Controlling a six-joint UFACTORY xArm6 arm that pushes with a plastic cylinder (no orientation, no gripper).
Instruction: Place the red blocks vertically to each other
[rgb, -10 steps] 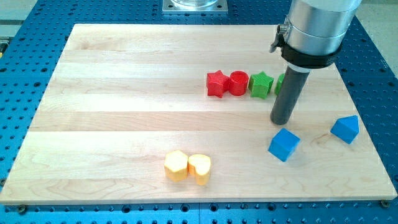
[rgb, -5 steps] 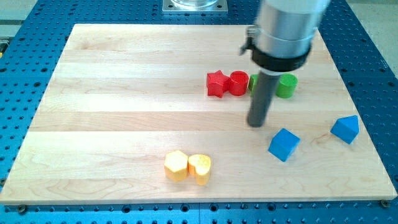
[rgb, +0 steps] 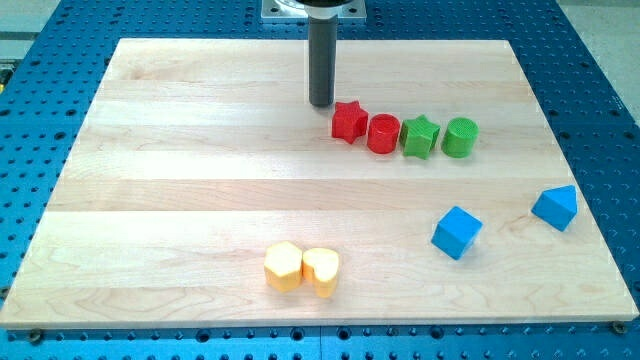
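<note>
A red star block (rgb: 348, 122) and a red cylinder (rgb: 383, 134) sit side by side in a row near the board's upper middle, touching. The star sits slightly higher than the cylinder. My tip (rgb: 321, 103) rests on the board just up and to the left of the red star, very close to it. The rod rises straight to the view's top.
A green star (rgb: 420, 136) and a green cylinder (rgb: 460, 137) continue the row to the right. Two blue blocks (rgb: 457, 232) (rgb: 555, 207) lie at the lower right. A yellow hexagon (rgb: 283, 266) and yellow heart (rgb: 321, 270) sit near the wooden board's (rgb: 150, 200) bottom edge.
My rod has swung from in front of the green blocks across to the upper left of the red star. The red star has shifted slightly upward.
</note>
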